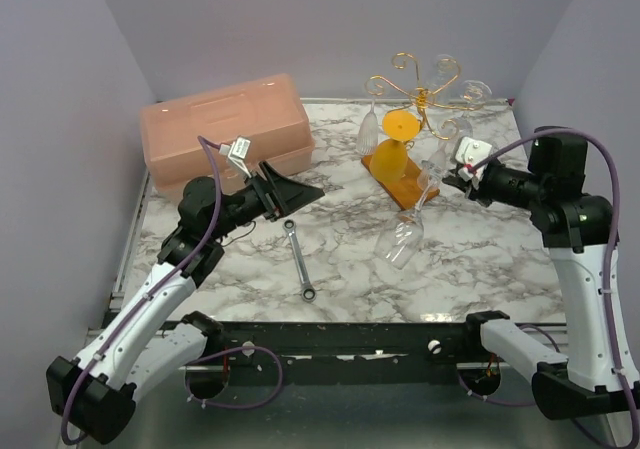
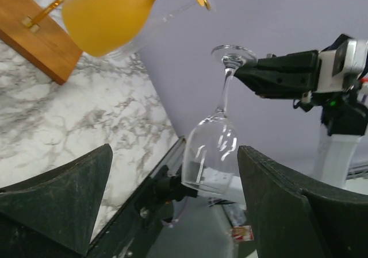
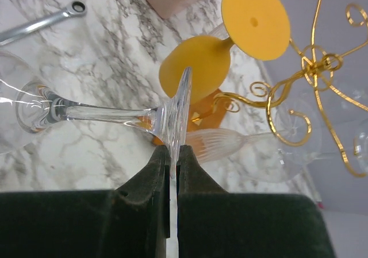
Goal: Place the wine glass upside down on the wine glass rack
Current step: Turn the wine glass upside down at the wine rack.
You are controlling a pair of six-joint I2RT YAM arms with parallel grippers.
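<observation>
Glass first: the clear wine glass [image 1: 402, 241] is off the rack, caught by the edge of its round foot in the right gripper [image 1: 448, 177]. In the right wrist view we see the two dark fingers [image 3: 144, 183] clamped tight on that thin disc. The glass hangs foot-up and tilted. Its stem slants down toward the front of the table [image 1: 480, 269], and its bowl sits low over the marble, near the front corner of the rack's base. From above we cannot tell whether the bowl's lip touches the marble. The left wrist view suggests it hangs free.

At the back of the table stands the wine glass rack [image 1: 425, 94], with gold scrolls curling over a thin stem and a flat orange-brown base. An orange glass [image 1: 400, 129] hangs upside down from one arm, and a few clear glasses [image 1: 370, 124] hang from the others.

We see the left gripper [image 1: 290, 184] spread wide with nothing between its fingers. It points across toward the held glass and is well apart from it. Behind it sits a pink toolbox [image 1: 225, 129]. A wrench [image 1: 298, 259] lies flat on the marble between the two arms.
</observation>
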